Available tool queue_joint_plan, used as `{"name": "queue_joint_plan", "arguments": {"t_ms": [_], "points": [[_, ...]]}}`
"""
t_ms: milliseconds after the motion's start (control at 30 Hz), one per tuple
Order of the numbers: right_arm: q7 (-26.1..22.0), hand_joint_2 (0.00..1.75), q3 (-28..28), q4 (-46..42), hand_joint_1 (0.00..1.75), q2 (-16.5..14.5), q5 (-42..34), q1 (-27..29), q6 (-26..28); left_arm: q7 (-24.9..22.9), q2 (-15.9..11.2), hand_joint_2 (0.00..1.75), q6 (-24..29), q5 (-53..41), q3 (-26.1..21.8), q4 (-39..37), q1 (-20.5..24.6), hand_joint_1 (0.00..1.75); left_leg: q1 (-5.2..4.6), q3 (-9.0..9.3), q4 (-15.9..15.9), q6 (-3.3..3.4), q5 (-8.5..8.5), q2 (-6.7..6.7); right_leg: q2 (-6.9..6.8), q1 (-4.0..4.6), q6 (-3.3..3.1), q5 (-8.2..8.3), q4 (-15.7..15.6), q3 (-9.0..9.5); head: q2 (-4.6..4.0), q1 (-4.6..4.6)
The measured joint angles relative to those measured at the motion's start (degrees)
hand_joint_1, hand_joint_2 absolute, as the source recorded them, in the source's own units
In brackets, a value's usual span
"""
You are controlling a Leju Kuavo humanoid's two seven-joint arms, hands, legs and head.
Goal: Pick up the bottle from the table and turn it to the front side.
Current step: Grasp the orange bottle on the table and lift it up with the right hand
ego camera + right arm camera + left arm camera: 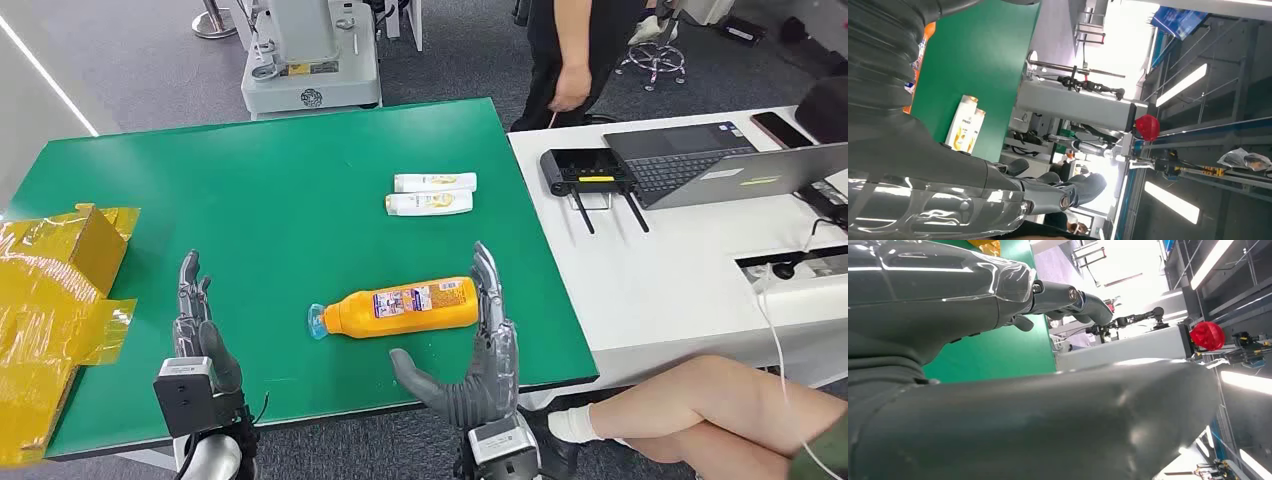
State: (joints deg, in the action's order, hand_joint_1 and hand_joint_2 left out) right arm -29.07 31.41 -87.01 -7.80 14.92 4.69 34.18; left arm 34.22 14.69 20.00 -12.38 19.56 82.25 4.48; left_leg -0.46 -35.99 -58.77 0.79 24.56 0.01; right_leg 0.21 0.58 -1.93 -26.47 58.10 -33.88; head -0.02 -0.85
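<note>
Green worktop (pixel 280 190) was seen under the work area. Left robot hand (pixel 195 335) was held flat, fingers extended, holding nothing. Orange bottle (pixel 405 306) lay on its side at centre, label partly upward, print unreadable. Right robot hand (pixel 480 345) stood spread beside its base, not gripping. Lifting and turning remained undone.

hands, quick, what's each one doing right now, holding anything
Left hand: open, fingers apart, holding nothing, well away from the orange bottle.
Right hand: open, holding nothing, fingers upright beside the bottle's base end.
</note>
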Motion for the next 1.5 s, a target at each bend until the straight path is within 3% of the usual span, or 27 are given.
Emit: {"name": "queue_joint_plan", "arguments": {"t_ms": [167,367,467,667,900,967,1067,1200,1333,1500], "points": [[1.48,1.75,0.0,-0.18,0.0,0.18,3.4,-0.13,-2.31,0.11,0.0,0.0,-0.01,0.04,-0.03,-0.02,-0.01,0.0,0.0,0.0,0.0,0.0,0.0,0.0,0.0,0.0,0.0,0.0,0.0,0.0,0.0,-0.01],[9.46,1.75,-1.82,-1.22,0.0,2.69,24.45,-1.6,-14.57,1.3,-0.01,0.0,-1.32,0.93,-0.17,-0.02,-0.02,0.0,0.0,0.0,0.0,0.0,0.0,-0.01,-0.01,0.0,0.0,0.0,0.0,0.01,0.0,0.01],[12.84,1.75,-3.68,-1.07,0.0,7.16,29.58,-4.11,-20.87,1.82,-0.02,0.0,-2.33,1.45,-0.23,-0.02,-0.02,0.0,-0.02,-0.01,-0.01,0.03,0.0,-0.02,-0.01,-0.02,0.06,0.04,-0.01,0.03,0.0,0.0],[13.98,1.75,-6.46,0.75,0.0,17.3,29.01,-10.25,-30.27,2.3,-0.02,0.0,-3.56,1.81,-0.49,-0.02,-0.07,0.0,-0.09,-0.04,-0.09,0.2,-0.06,-0.04,-0.03,-0.1,0.22,0.14,-0.02,0.04,0.0,-0.01],[15.36,1.75,-6.81,2.23,0.0,22.57,28.26,-14.78,-33.08,2.55,-0.04,0.0,-3.85,2.12,-0.56,-0.04,-0.08,0.0,-0.12,-0.12,-0.09,0.24,-0.07,-0.01,0.02,-0.09,0.2,0.18,0.0,0.02,0.0,0.0],[16.04,1.75,-5.4,4.79,0.0,25.33,24.03,-20.81,-40.63,2.97,-0.11,0.0,-4.16,2.85,-0.58,-0.17,0.05,0.0,-0.2,-0.19,-0.07,0.28,-0.1,0.18,0.22,-0.12,0.19,0.28,0.04,-0.07,0.0,0.07],[14.61,1.75,-1.21,12.58,0.0,29.46,16.98,-34.88,-54.92,3.86,-0.19,0.0,-4.55,3.98,-0.83,-0.58,0.35,0.0,-0.22,-0.22,-0.06,0.44,-0.29,0.32,0.34,-0.15,0.31,0.45,0.06,-0.17,0.0,-0.02],[14.37,1.75,7.19,24.69,0.0,30.18,9.63,-52.63,-66.59,4.59,-0.16,0.0,-5.25,4.42,-1.49,-0.97,0.77,0.0,-0.22,-0.3,-0.09,0.49,-0.53,0.16,0.18,-0.17,0.37,0.59,0.06,-0.25,0.0,-0.07],[16.21,1.75,16.52,34.55,0.0,28.29,2.14,-64.02,-69.94,4.71,-0.15,0.0,-5.47,4.62,-1.53,-1.37,1.55,0.0,-0.17,-0.34,-0.09,0.46,-0.6,-0.11,-0.09,-0.15,0.37,0.58,0.08,-0.24,0.0,-0.06],[17.18,1.75,25.16,43.13,0.0,25.25,-1.6,-69.9,-69.36,4.71,-0.15,0.0,-5.0,5.27,-1.53,-1.82,2.27,0.0,-0.17,-0.37,-0.09,0.46,-0.59,-0.14,-0.12,-0.15,0.41,0.55,0.07,-0.25,0.0,-0.07]]}}
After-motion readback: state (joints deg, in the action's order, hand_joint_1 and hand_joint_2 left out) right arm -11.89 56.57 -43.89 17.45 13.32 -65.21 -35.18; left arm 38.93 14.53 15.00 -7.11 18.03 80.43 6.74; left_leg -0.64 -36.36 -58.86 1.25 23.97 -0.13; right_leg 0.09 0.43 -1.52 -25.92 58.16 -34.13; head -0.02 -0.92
